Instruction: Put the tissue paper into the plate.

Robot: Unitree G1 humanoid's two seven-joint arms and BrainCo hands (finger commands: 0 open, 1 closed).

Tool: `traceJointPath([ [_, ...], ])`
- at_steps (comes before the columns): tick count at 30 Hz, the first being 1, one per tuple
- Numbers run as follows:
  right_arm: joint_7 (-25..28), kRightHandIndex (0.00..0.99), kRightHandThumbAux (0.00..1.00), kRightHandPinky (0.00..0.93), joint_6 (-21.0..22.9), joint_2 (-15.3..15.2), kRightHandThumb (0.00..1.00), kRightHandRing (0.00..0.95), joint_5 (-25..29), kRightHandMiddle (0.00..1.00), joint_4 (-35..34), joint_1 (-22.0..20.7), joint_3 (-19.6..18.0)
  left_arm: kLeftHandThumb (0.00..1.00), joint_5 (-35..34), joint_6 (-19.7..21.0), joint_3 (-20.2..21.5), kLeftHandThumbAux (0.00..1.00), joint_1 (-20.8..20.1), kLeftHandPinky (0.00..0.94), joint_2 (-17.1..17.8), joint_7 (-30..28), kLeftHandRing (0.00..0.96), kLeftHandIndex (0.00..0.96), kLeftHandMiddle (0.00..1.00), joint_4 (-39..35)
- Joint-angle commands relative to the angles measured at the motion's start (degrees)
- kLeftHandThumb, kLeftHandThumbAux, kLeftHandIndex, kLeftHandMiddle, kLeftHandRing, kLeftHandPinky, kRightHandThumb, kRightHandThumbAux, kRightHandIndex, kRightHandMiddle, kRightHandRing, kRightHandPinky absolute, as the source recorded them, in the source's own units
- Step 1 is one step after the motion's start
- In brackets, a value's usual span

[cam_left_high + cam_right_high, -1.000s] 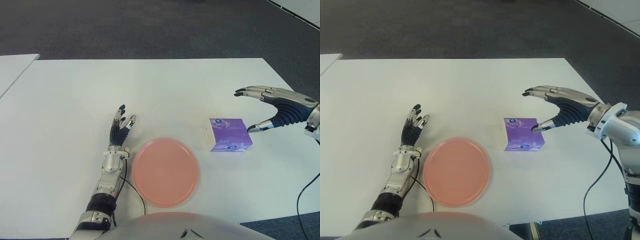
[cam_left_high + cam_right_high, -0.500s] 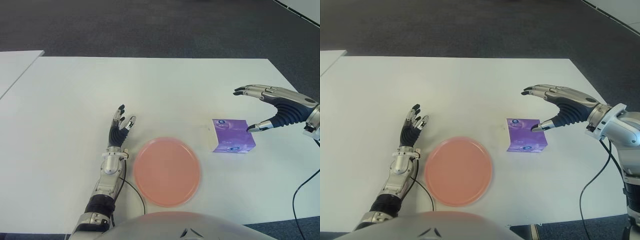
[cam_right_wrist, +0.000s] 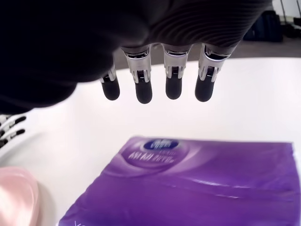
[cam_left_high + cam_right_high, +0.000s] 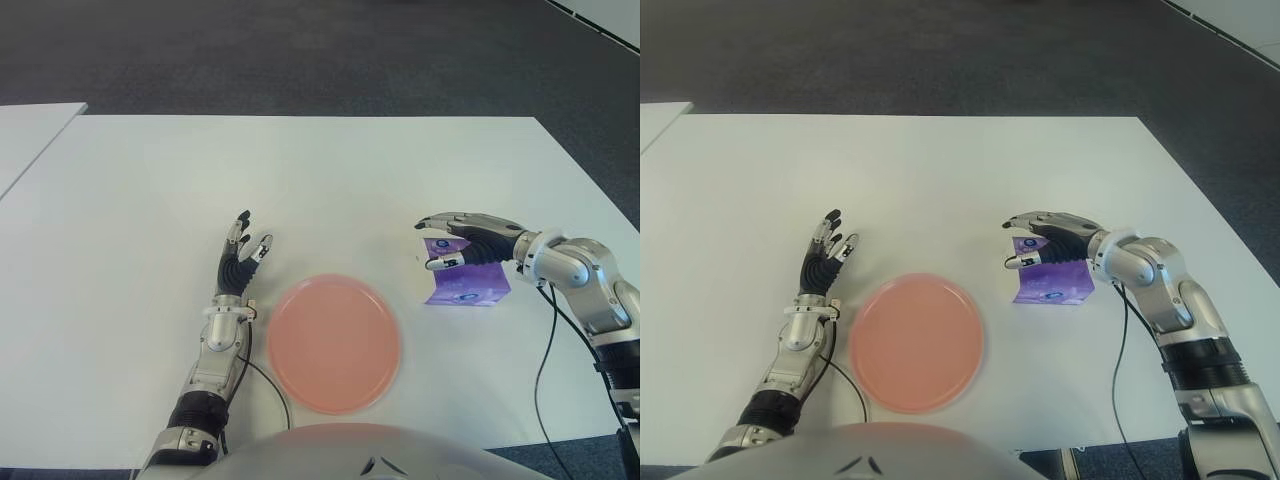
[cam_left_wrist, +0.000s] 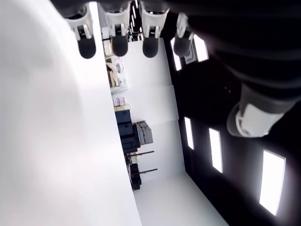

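Observation:
The tissue paper is a purple pack [image 4: 468, 286] lying flat on the white table [image 4: 300, 170], just right of the round pink plate [image 4: 335, 343]. My right hand [image 4: 428, 246] hovers low over the pack's far part, fingers stretched above its far edge and thumb by its near left side. In the right wrist view the fingers [image 3: 143, 89] are straight and spread above the pack [image 3: 188, 179] and hold nothing. My left hand [image 4: 240, 258] shows left of the plate, fingers extended, holding nothing.
The table's right edge runs close behind my right forearm [image 4: 580, 275], and dark carpet [image 4: 300, 50] lies beyond the far edge. A second white table [image 4: 25, 135] shows at the far left. A black cable [image 4: 262, 380] trails near the left arm.
My right hand has dropped down and moved left, from high beside the pack to low over it. The pack, the plate and the left hand have stayed put.

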Motion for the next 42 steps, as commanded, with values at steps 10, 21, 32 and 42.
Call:
traceJointPath([
  [10, -3.2, 0.0, 0.146, 0.0, -3.8, 0.4, 0.328, 0.0, -0.6, 0.0, 5.6, -3.3, 2.2, 0.003, -0.3, 4.0, 0.3, 0.507, -0.3, 0.0, -0.8, 0.7, 0.0, 0.0, 0.0, -0.8],
  [21, -8.9, 0.0, 0.146, 0.0, -7.4, 2.3, 0.326, 0.0, -4.3, 0.0, 13.5, -3.7, 6.1, 0.003, -0.2, 4.9, 0.4, 0.501, -0.1, 0.0, -1.4, 1.0, 0.0, 0.0, 0.0, -1.6],
  [32, -10.6, 0.0, 0.137, 0.0, -10.5, 2.4, 0.333, 0.0, -3.0, 0.0, 18.3, -6.1, 7.0, 0.007, 0.5, 4.0, 0.1, 0.501, 0.4, 0.0, -0.9, 1.0, 0.0, 0.0, 0.0, -2.0],
  [42, -10.7, 0.0, 0.125, 0.0, -12.2, -0.1, 0.368, 0.0, -1.3, 0.0, 19.5, -7.0, 5.2, 0.003, 0.4, 5.3, 0.4, 0.506, 0.5, 0.0, -1.0, 1.4, 0.0, 0.0, 0.0, -2.3],
])
